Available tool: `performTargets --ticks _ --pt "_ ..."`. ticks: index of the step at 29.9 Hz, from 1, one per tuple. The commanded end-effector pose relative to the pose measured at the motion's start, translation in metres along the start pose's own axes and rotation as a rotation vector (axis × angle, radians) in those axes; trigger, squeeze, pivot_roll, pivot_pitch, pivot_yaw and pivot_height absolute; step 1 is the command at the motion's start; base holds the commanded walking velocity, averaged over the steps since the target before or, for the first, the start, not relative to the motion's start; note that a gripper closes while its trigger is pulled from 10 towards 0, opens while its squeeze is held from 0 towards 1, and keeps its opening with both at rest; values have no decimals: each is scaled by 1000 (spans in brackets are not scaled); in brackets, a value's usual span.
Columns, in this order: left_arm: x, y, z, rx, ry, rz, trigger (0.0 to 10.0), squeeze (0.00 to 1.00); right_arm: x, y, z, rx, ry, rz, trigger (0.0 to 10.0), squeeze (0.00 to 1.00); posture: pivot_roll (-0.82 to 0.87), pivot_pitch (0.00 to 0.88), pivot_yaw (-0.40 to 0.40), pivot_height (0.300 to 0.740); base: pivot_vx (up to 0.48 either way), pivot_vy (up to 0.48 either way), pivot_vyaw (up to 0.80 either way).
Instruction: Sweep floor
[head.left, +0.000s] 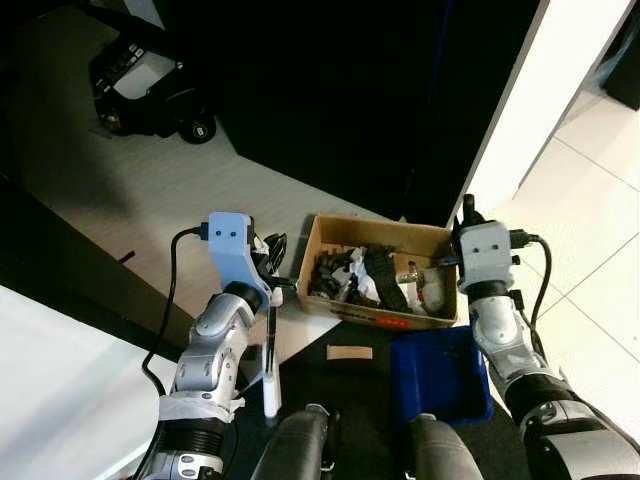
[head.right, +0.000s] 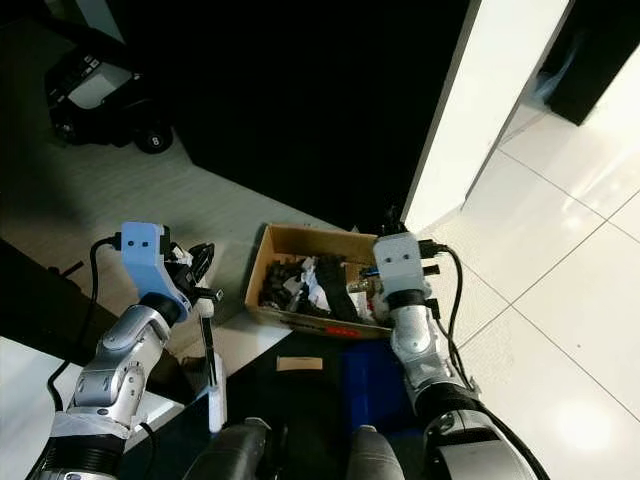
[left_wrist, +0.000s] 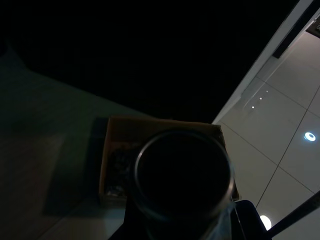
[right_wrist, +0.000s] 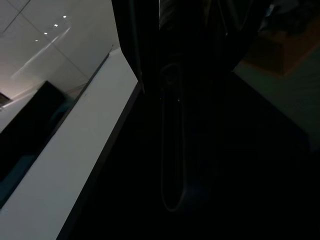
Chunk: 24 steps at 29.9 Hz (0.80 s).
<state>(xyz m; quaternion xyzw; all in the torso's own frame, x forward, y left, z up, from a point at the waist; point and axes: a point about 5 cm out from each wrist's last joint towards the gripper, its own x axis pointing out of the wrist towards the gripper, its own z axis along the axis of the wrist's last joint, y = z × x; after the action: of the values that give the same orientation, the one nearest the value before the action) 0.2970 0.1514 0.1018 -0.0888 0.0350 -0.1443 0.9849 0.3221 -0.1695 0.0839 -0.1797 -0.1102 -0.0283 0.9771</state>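
Brown cardboard box (head.left: 380, 270), full of dark and white scraps, stands on the floor between the two arms. The left hand (head.left: 272, 262), just beside the box's left wall, grasps a thin white stick with a black upper part (head.left: 270, 350), upright, probably the broom handle. The right hand (head.left: 466, 212) is at the box's right corner; whether it is clenched I cannot tell. A blue plastic bin (head.left: 440, 375) lies near the box, on the robot's side, beside a small tan cardboard piece (head.left: 349, 352).

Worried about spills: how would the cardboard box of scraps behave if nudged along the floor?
The cardboard box is low and wide, so it would probably slide, not tip. Its thin walls may flex. The loose scraps piled inside would likely shift.
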Motion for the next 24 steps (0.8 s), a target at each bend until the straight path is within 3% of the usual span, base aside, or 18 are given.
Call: performTargets --ticks 1,7,11,13,16,20,24 --pt "-3 4 1 10 -9 3 10000 0 -7 3 -8 -40 24 9 10000 0 40 206 83 740 0 0 0" --pt "-5 3 0 5 -8 2 10000 0 -2 10 -7 72 98 -107 10000 0 51 207 85 740 0 0 0" --pt "-5 3 0 5 -7 2 10000 0 -1 16 -5 66 94 -100 10000 0 50 206 85 740 0 0 0" --pt "-5 3 -1 5 -7 0 10000 0 -4 28 -3 68 91 -64 10000 0 49 205 82 740 0 0 0" --pt "-3 1 -3 -4 -7 -3 10000 0 -14 48 -1 -10 40 49 10000 0 45 202 71 740 0 0 0" --pt "-4 0 -6 -18 -1 -14 10000 0 -17 54 2 -47 -3 105 10000 0 45 202 71 740 0 0 0" --pt "-4 2 -9 -36 7 -25 10000 0 -20 61 2 -23 9 130 10000 0 45 202 71 740 0 0 0"
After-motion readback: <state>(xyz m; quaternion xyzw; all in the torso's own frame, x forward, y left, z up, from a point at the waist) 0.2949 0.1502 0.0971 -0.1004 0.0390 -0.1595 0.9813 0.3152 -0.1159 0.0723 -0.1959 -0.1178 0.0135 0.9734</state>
